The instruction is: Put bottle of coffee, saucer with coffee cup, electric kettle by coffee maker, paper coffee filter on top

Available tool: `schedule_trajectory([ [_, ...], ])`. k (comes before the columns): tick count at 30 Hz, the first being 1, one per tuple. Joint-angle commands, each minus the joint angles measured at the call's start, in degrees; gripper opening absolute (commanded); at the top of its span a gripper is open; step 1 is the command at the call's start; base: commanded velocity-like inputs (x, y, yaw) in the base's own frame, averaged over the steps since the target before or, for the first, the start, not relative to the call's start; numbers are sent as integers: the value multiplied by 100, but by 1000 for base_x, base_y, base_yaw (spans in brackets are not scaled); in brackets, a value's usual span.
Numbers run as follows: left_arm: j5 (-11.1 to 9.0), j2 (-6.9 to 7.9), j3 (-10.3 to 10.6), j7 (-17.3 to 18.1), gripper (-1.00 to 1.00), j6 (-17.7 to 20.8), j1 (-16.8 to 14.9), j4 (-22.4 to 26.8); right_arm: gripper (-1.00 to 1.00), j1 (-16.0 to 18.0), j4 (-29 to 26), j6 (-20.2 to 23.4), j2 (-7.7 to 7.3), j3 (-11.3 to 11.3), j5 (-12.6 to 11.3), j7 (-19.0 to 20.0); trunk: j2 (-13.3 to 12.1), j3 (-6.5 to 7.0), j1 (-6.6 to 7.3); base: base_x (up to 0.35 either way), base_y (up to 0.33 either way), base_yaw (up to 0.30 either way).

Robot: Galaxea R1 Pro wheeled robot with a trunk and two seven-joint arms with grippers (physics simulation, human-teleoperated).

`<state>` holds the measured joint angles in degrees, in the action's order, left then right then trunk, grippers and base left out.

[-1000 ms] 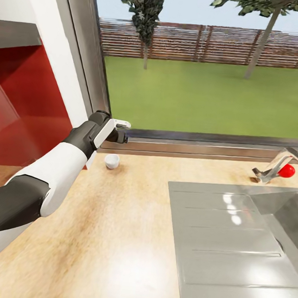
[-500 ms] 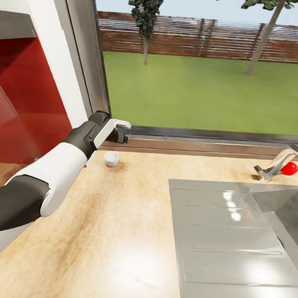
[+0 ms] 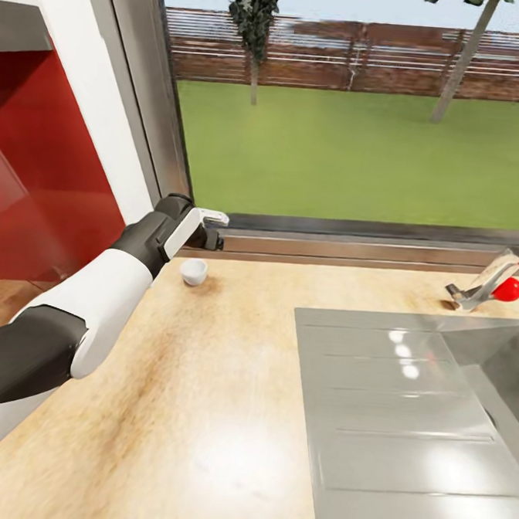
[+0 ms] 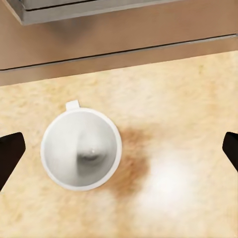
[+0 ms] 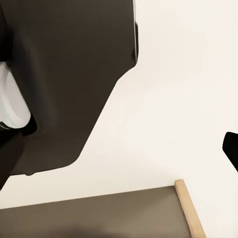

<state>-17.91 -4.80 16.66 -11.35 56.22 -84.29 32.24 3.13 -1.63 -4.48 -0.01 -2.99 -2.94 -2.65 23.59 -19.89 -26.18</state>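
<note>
A small white coffee cup (image 3: 194, 271) stands upright on the light wooden countertop (image 3: 205, 379), close to the window sill. My left gripper (image 3: 210, 229) hovers just above and behind it, open and holding nothing. The left wrist view looks straight down into the empty cup (image 4: 81, 148), whose small handle points toward the sill. The dark fingertips (image 4: 10, 153) sit wide apart at either side of my left gripper (image 4: 120, 151), with the cup nearer one of them. In the right wrist view one dark fingertip (image 5: 231, 146) shows against a white wall, beside the robot's dark body.
A steel sink with a drainboard (image 3: 404, 409) fills the counter's right half, with a faucet (image 3: 478, 289) and its red knob (image 3: 508, 289) behind it. A large window (image 3: 360, 143) runs along the back. A red wall panel (image 3: 40, 182) is at the left.
The whole picture has shifted slightly, so the camera moved. My left gripper stays open above the cup, and the cup has not moved on the counter.
</note>
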Motion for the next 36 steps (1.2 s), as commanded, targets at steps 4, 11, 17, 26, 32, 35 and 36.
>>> schedule_trajectory([
  [4,-317,10,30,-51,100,-39,-8,6,100,3,5,-26,1,-26,-31,1,10,-46,-2,0,0,0],
  [11,-375,20,32,-51,100,-121,47,2,100,3,5,-26,-1,-26,-31,1,10,-110,-2,0,0,0],
  [17,-375,23,38,-51,100,-136,98,10,100,3,5,-26,1,-26,-31,1,10,-165,-2,0,0,0],
  [26,-371,23,46,-51,100,-146,106,10,100,3,5,-26,-4,-26,-31,1,10,-247,-2,0,0,0],
  [32,-364,50,46,-51,100,-146,106,-1,100,3,5,-26,-1,-26,-31,-2,10,-302,-2,0,0,0],
  [35,-369,56,47,-51,100,-146,106,-14,100,3,5,-26,0,-26,-31,-3,10,-330,-2,0,0,0],
  [36,-370,55,48,-51,100,-146,106,-16,100,3,5,-26,0,-26,-31,-3,10,-339,-2,0,0,0],
])
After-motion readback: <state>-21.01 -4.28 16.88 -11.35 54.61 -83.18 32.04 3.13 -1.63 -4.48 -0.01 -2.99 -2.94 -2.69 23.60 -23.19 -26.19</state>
